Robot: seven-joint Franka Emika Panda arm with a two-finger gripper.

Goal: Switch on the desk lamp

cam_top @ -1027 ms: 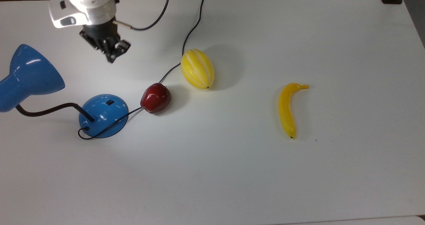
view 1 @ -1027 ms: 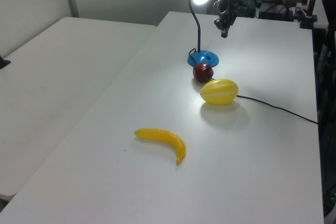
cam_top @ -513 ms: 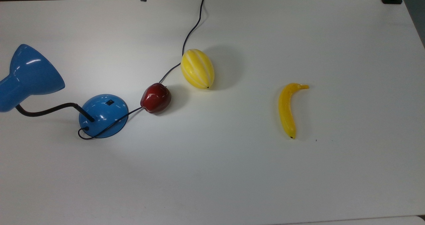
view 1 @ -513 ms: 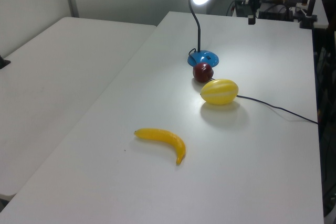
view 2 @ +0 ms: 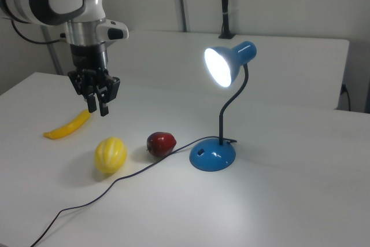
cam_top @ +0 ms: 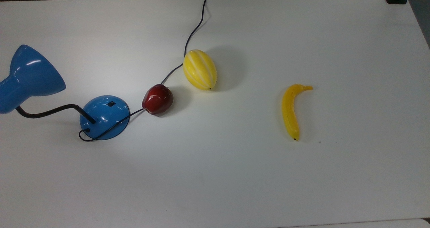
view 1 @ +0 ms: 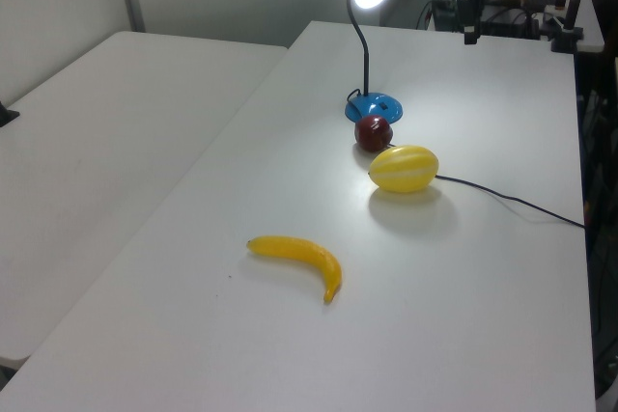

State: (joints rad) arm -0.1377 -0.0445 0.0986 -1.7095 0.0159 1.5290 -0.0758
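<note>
On the top view's left side of the white table (cam_top: 255, 174), the desk lamp (cam_top: 104, 116) stood with its blue shade leaning out past the domed base. A red apple (cam_top: 157, 99) touched the cord just beside the base, a yellow melon (cam_top: 200, 69) lay further along, and a banana (cam_top: 291, 111) well apart.

In the left view, the lamp (view 1: 373, 106) stood at the far end, its shade glowing bright, so the task looked done.

In the right view, the hand (view 2: 96, 106) hung high above the table, fingers drawn close together with nothing between them. The lamp (view 2: 213, 155) lay well to the right view's right of it, beyond melon and apple, with open table all around.
</note>
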